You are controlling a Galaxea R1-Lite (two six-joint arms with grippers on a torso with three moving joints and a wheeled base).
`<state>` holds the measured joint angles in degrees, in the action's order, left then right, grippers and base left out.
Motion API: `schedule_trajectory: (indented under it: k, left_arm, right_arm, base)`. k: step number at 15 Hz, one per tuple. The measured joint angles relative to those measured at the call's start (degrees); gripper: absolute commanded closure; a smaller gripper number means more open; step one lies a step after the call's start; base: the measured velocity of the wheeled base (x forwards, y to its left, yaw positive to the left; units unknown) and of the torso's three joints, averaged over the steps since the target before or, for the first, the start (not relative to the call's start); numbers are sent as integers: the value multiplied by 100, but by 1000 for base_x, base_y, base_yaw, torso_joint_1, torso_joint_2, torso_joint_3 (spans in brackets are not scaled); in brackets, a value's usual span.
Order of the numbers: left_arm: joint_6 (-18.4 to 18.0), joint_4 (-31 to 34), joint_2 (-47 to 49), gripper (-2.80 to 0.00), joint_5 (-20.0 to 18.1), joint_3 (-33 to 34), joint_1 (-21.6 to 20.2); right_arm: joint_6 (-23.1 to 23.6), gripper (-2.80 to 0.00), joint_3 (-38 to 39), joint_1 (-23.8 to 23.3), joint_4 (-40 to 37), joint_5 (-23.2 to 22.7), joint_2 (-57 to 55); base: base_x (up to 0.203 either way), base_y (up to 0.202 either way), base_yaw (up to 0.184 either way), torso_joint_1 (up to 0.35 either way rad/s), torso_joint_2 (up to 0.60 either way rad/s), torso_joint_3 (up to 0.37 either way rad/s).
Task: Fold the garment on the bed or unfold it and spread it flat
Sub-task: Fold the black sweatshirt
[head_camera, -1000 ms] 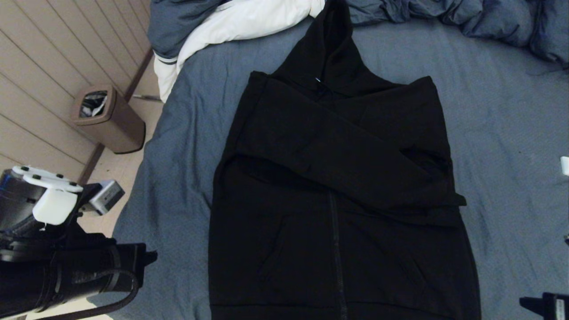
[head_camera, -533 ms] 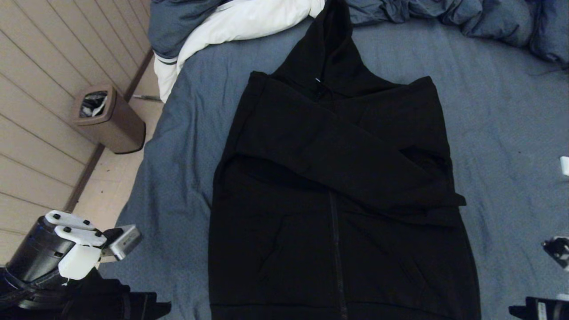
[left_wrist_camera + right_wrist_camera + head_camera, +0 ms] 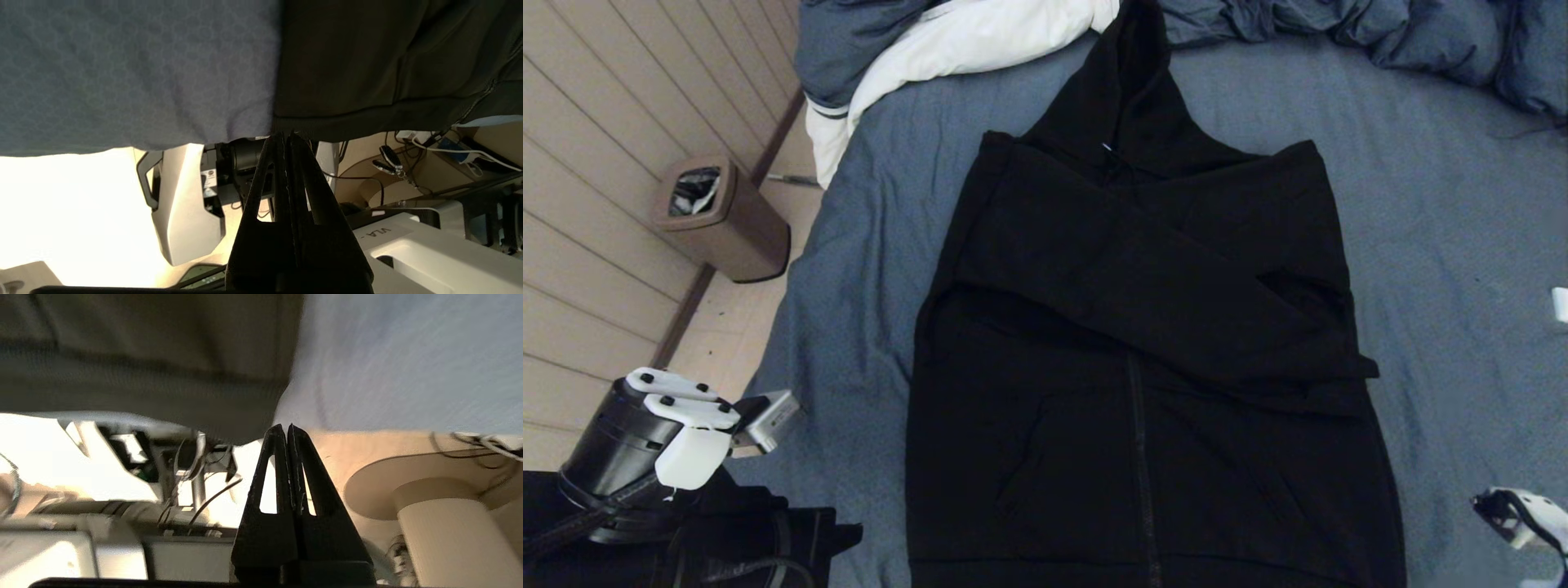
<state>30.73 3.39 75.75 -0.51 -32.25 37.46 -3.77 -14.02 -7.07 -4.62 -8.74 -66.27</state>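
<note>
the bed (image 3: pixel 1437 204) carries the black hoodie (image 3: pixel 1143 359), sleeves crossed, long axis running from near edge to hood. its ribbed hem corners lie just ahead of the closed, empty left end effector (image 3: pixel 286 136) and right end effector (image 3: pixel 284 428), each about equally near.

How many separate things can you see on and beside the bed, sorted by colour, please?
Black: 1, the garment
Blue-grey with white lining: 1, the duvet
Brown: 1, the bin on the floor
White: 1, the small thing on the bed at the right
Total: 4
</note>
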Motion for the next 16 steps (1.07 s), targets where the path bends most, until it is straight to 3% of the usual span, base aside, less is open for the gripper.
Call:
schedule_trajectory:
  k: [5,6,11,16]
  left_arm:
    - [-10,9,49,0,7,-60,2]
    - [-7,5,72,0,10,-72,5]
    - [-9,11,192,0,29,-194,0]
    - [-9,7,211,0,30,-191,-1]
  right_arm:
    - [13,0,238,2,27,-255,93]
    - [16,-280,255,2,57,-275,56]
    - [57,-280,427,-41,1043,-267,-361]
    - [60,-280,505,-1,1162,-347,-807]
  base:
    - [0,0,0,0,0,0]
    - [0,0,0,0,0,0]
    - [0,0,0,0,0,0]
    - [0,0,0,0,0,0]
